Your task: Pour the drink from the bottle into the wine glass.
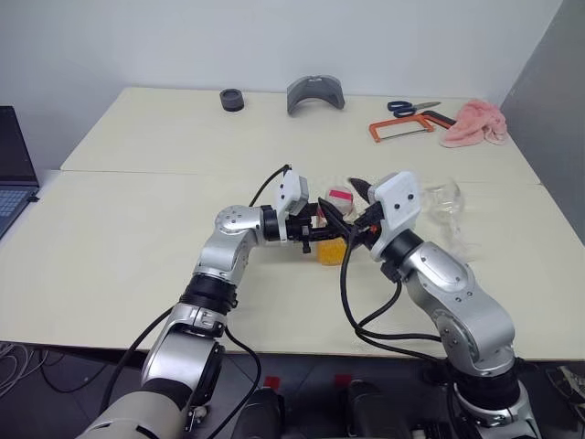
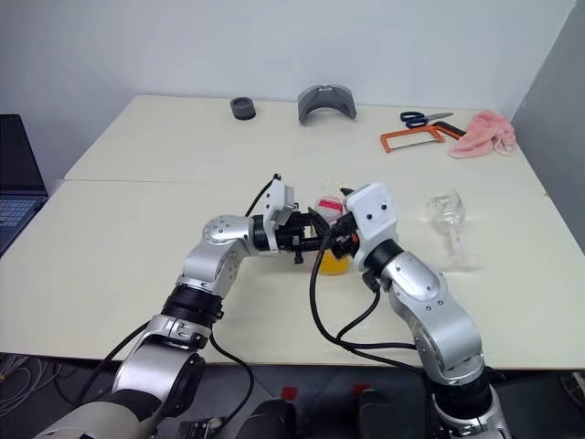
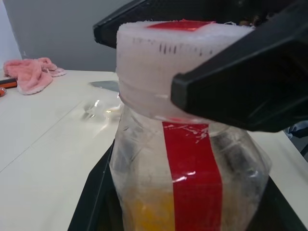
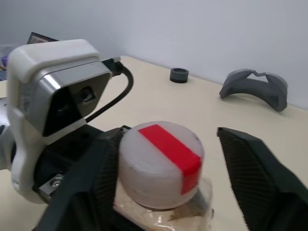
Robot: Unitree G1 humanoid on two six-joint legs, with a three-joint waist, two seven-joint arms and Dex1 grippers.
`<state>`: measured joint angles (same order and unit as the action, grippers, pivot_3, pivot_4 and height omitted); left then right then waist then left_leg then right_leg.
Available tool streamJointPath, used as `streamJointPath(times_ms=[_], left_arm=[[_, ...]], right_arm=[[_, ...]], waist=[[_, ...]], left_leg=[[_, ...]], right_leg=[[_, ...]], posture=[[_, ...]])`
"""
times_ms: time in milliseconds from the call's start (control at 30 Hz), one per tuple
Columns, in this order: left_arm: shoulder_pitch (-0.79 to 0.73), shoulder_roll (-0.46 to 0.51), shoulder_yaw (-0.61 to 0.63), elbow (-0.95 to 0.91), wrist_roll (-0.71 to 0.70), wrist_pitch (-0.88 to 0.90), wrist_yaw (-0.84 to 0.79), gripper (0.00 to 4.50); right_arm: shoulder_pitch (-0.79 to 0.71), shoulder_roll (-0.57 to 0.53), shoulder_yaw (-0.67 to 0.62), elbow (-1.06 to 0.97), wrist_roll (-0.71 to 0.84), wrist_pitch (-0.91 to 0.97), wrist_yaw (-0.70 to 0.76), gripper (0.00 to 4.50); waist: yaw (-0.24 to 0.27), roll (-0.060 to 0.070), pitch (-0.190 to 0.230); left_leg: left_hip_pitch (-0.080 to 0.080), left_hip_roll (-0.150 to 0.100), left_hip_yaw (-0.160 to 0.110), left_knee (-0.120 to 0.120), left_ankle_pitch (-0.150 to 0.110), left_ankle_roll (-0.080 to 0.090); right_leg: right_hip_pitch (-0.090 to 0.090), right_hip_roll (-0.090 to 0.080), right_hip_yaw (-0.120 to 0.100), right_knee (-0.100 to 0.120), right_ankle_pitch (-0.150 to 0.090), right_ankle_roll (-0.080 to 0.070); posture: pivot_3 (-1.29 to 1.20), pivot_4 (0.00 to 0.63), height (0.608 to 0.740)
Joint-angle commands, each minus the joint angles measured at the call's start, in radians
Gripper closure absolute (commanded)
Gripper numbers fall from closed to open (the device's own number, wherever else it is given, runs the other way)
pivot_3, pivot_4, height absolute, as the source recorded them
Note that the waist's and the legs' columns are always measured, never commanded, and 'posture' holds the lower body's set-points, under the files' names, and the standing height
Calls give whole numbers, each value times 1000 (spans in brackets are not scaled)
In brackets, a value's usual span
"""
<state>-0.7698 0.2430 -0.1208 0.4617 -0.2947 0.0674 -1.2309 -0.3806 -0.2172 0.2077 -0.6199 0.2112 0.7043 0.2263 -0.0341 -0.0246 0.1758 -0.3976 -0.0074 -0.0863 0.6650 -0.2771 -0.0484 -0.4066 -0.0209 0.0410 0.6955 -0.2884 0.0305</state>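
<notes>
Bottle (image 3: 187,159) mostly masked in head views by both wrists; there just the cap top and a patch of orange drink (image 2: 334,261) show low betw. the arms. Left wrist cam gives the close look: clear body, red stripe, white cap (image 3: 163,72), drink sitting low inside. Bottle base cut off there.

Left end effector (image 1: 322,230) clamped shut on the bottle body, reaching in level from the robot's left; bottle upright, about bench centre, in front of the robot.

Right end effector (image 4: 163,178) at cap height, fingers either side of the cap. Right wrist cam: one finger (image 4: 103,168) up against the cap's side, the other (image 4: 252,168) apart from it w/ a clear gap, so jaws part open, not gripping.

Wine glass (image 2: 446,219) lies on its side on the bench (image 1: 137,265) to the robot's right of the bottle, near but apart. Hard to read, clear on pale surface; foot barely visible. In left wrist cam only a faint glint (image 3: 94,108) behind the bottle.

Far edge: pink cloth (image 1: 475,122), hacksaw (image 1: 402,130), scissors (image 1: 413,107), grey curved piece (image 1: 315,94), black ring (image 1: 232,99).
</notes>
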Motion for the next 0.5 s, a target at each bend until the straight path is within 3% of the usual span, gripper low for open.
streamJointPath(times_ms=[33,133,233,400,500], left_arm=[[-13,8,11,-31,-10,-20,-5,2790],[-10,14,9,-35,-14,-13,-15,2791],[-10,26,-1,-42,-22,7,-48,2791],[-5,74,-37,-63,-18,22,-144,2792],[-13,90,-36,-68,-24,34,-167,2793]], right_arm=[[-11,-4,-14,-16,-3,-39,16,2547],[-13,-13,-10,-3,11,-78,56,2582],[-36,-52,-3,40,71,-161,202,2582],[-206,-232,-19,249,173,-324,637,2582],[-328,-334,-5,360,268,-234,874,2582]], waist=[[0,0,0],[0,0,0],[0,0,0],[-7,1,1],[-9,1,1]], left_leg=[[0,0,0,0,0,0],[0,0,0,0,0,0],[0,0,0,0,0,0],[1,0,3,0,0,0],[1,0,4,0,0,1]], right_leg=[[0,0,0,0,0,0],[0,0,0,0,0,0],[0,0,0,0,0,0],[1,1,-1,-1,0,0],[1,1,-1,-1,0,0]], posture=[[0,150,740],[0,150,740],[0,150,740],[0,150,740],[0,150,740]])
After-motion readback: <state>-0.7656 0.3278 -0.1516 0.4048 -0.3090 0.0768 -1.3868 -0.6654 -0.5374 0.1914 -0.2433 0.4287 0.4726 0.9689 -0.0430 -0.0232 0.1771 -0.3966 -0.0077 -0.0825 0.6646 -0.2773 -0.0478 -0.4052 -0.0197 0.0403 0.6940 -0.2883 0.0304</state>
